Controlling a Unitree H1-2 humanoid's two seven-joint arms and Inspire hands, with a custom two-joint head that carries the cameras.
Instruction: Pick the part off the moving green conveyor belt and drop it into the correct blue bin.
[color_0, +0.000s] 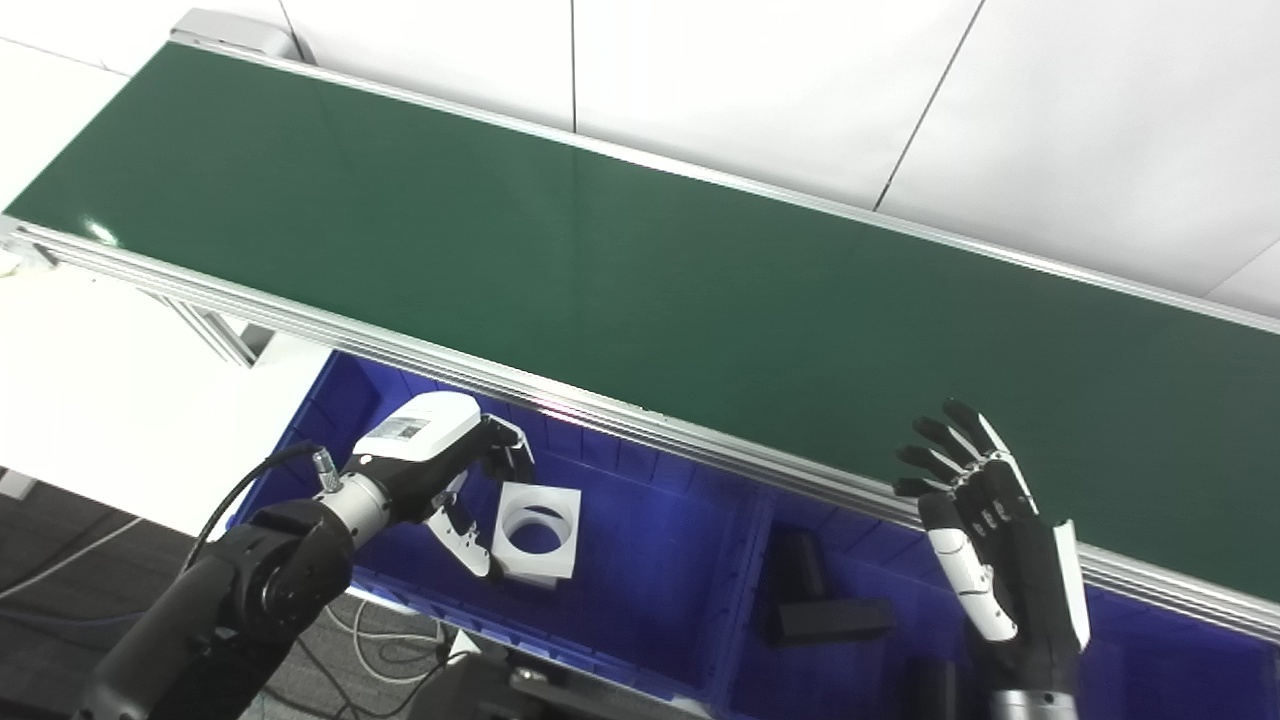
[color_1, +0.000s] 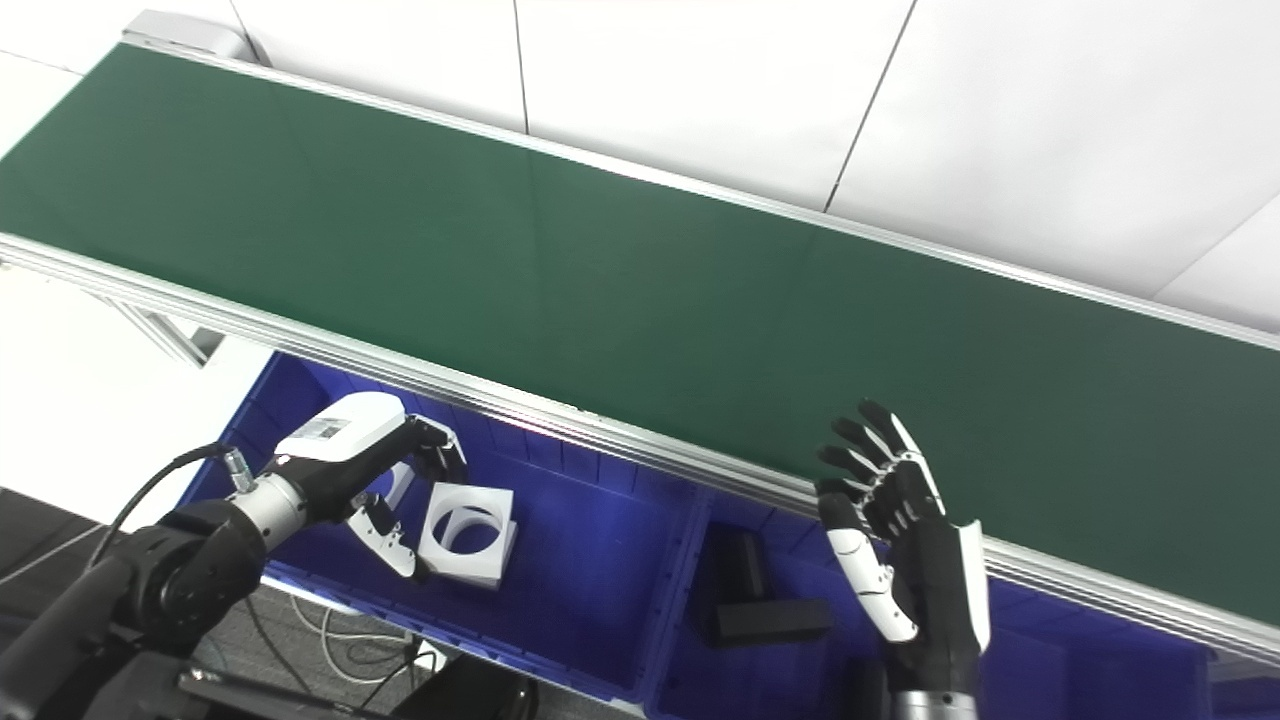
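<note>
The left hand (color_0: 440, 470) pinches the white part (color_0: 537, 533) over the left blue bin (color_0: 640, 590), below the belt's metal edge. The right hand (color_0: 985, 540) is spread and holds nothing, beside the bare green belt (color_0: 600, 260).

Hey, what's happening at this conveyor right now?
The left hand is down in the left blue bin at a white square part with a round hole; whether it grips the part is unclear. The right hand hovers open at the near edge of the green belt, which carries no parts. Black parts lie in the next bin.
</note>
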